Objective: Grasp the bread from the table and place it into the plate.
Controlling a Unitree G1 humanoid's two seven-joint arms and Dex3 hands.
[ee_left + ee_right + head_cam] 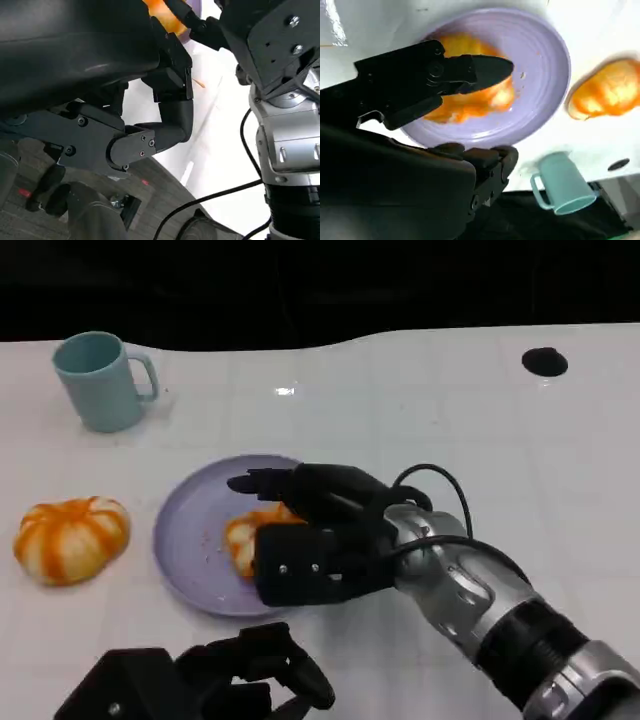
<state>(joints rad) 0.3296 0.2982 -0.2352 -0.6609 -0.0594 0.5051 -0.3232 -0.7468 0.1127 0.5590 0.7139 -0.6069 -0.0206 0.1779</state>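
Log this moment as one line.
right hand: over orange bread | bread: in round lavender plate | grip: opening

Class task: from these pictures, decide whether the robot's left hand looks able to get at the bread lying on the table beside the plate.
Probably yes. The second bread lies on bare table left of the plate, nothing on or against it, and the left hand sits at the near edge on that side.

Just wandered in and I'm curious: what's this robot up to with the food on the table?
The robot's right hand is over a lilac plate, its fingers around a piece of orange-striped bread that lies in the plate. It is letting go of the bread. Its left hand hovers near the table's front edge, holding nothing. A second bread sits on the white table beside the plate, with a teal mug behind.
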